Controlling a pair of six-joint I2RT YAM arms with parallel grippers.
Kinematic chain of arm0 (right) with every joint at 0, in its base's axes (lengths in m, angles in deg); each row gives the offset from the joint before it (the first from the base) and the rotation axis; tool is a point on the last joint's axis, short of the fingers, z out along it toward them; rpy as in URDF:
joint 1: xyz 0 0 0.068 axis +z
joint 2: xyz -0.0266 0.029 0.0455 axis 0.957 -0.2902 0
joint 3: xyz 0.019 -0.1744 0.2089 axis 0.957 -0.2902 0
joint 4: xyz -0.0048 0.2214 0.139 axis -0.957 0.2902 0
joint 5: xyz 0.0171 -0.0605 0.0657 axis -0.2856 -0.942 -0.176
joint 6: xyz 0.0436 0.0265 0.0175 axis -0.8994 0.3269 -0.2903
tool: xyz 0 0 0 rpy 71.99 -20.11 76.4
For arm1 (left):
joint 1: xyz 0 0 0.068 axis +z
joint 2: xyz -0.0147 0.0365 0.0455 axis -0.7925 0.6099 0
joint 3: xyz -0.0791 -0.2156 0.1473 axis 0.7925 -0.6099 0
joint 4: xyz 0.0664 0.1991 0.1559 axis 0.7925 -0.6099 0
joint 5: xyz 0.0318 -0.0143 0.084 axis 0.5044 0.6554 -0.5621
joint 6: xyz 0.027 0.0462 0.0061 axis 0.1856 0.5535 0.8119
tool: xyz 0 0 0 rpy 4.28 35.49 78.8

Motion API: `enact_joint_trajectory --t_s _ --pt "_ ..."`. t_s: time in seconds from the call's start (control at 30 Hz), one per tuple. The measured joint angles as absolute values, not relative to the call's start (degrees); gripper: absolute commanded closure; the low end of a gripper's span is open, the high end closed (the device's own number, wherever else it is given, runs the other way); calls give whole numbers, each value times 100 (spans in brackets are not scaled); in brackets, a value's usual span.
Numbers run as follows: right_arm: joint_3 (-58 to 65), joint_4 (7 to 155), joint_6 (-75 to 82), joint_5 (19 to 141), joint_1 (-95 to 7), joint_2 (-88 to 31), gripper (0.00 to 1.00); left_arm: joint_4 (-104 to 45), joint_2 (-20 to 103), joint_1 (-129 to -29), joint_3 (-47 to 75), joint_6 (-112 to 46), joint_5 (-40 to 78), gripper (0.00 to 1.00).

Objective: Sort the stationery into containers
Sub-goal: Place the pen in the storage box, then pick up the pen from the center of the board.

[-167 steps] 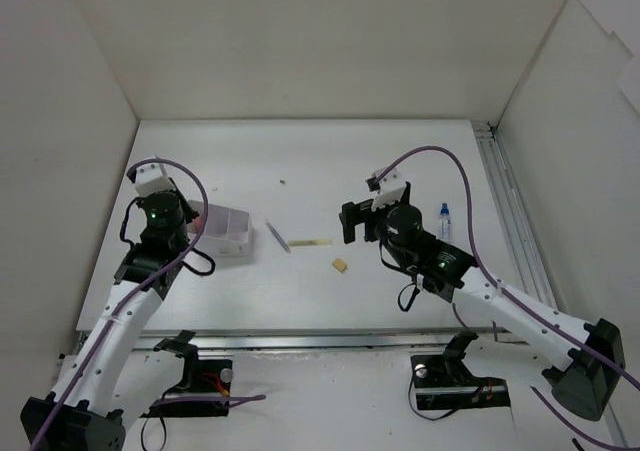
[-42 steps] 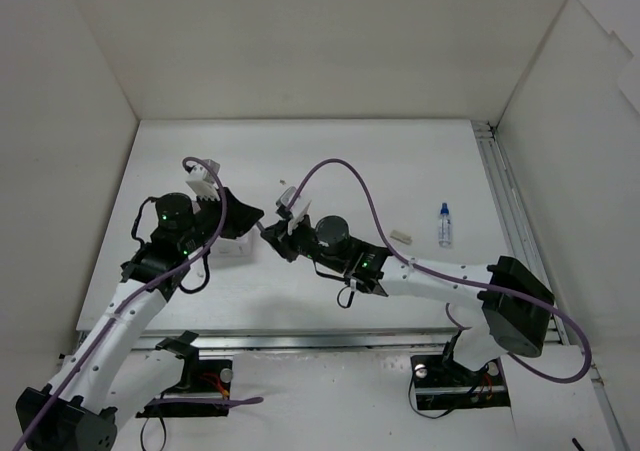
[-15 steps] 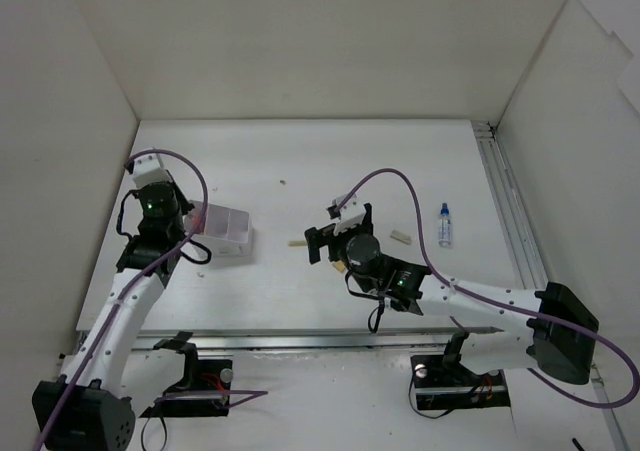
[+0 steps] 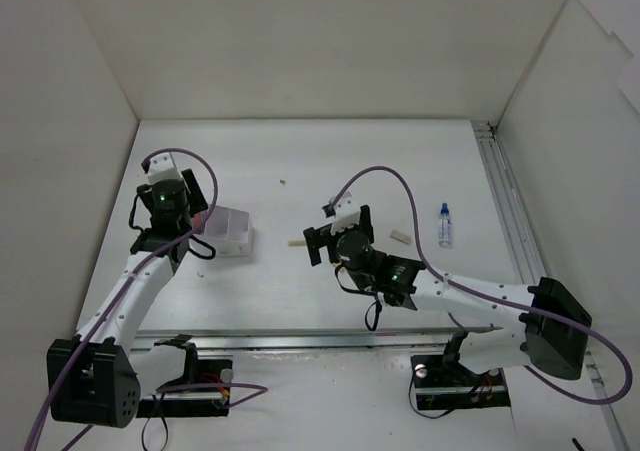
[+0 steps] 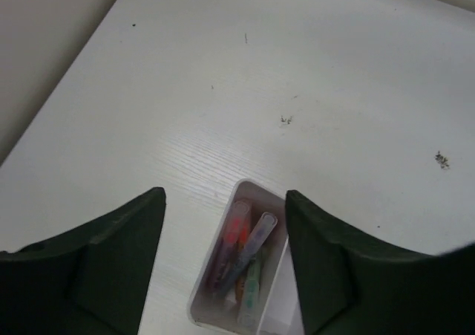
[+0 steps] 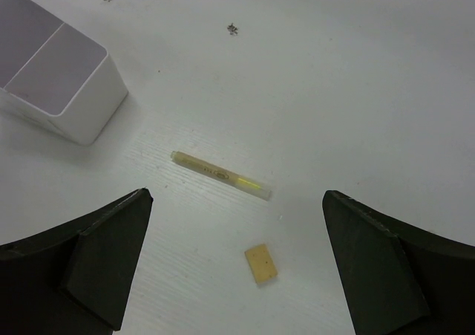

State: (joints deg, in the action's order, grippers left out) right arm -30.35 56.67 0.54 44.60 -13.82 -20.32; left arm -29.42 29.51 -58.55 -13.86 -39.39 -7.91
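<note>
A: Box (image 4: pixel 228 229)?
B: White, low, divided. Left gripper (image 5: pixel 223 201) hovers over the box's pen compartment, fingers apart, holding nothing. Several pens (image 5: pixel 249 257) lie inside.
A: Right gripper (image 6: pixel 236 195)?
B: Spread wide, empty, above the yellow pen (image 6: pixel 220 175). The pen lies flat on the table, near the box on its right, not touching.
A: Handling?
B: Judged light, stiff, smooth; may roll. Pinch mid-barrel, across its length.
A: Erasers?
B: Tan eraser (image 6: pixel 260 264) lies just beyond that pen from the box. Off-white eraser (image 4: pixel 400 236) lies well right of the box. Both look tiny, light and slightly grippy. Pinch each across its long flat sides.
</note>
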Motion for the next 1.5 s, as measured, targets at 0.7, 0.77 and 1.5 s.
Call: enact_joint_trajectory --t_s 0.7,0.77,1.5 --pt "-1597 7967 -1716 6783 -2974 -3260 2 -4076 567 -5855 -1378 -4736 981 0" --pt "-1522 8115 -2396 6685 -2945 -3402 2 -4194 394 -5855 -1410 -4824 1115 0" --pt "-285 7967 -4717 6230 -2580 -5767 2 -4712 -165 -5855 -1690 -4953 1423 0"
